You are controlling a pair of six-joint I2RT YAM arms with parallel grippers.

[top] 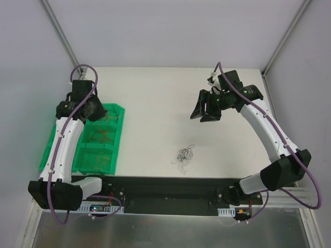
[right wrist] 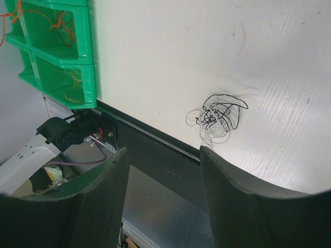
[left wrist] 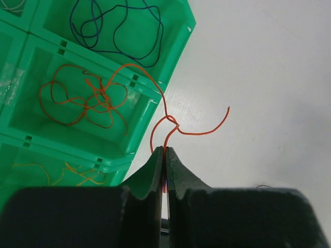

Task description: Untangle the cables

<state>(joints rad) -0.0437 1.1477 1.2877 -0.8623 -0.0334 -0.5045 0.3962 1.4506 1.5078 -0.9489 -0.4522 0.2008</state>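
Top view – tangle position: tangle (top: 184,155) of black and pale strands lies on the desk (top: 155,93) at 6 o'clock, close to the near edge.
Top view – right claw: right claw (top: 207,109) hangs above the desk at 1 o'clock from the tangle, well apart from it.
Top view – tray: green tray (top: 111,155) sits at 9 o'clock with the left arm over it.
Left wrist view – left claw: left claw (left wrist: 164,151) is clamped tight on one orange wire (left wrist: 176,126).
Left wrist view – wire path: one part arcs toward 11 o'clock over the tray rim and the orange bundle (left wrist: 88,98). The free end points to 2 o'clock over bare desk.
Left wrist view – hazard: release at this position is likely to leave the wire draped across the rim or lying on the desk. Its curl may also hook the bundle and drag it out.
Right wrist view – right claw: right claw (right wrist: 164,150) stands spread, with nothing between the fingers.
Right wrist view – tangle position: the tangle (right wrist: 217,116) is at 1 o'clock from the fingertips, just beside the black rail (right wrist: 155,142).
Right wrist view – hazard: the pale strands barely show against the desk, so a pinch may miss one. A deep pinch may lift the whole clump. A sweep toward 6 o'clock may push the strands over the edge onto the rail.
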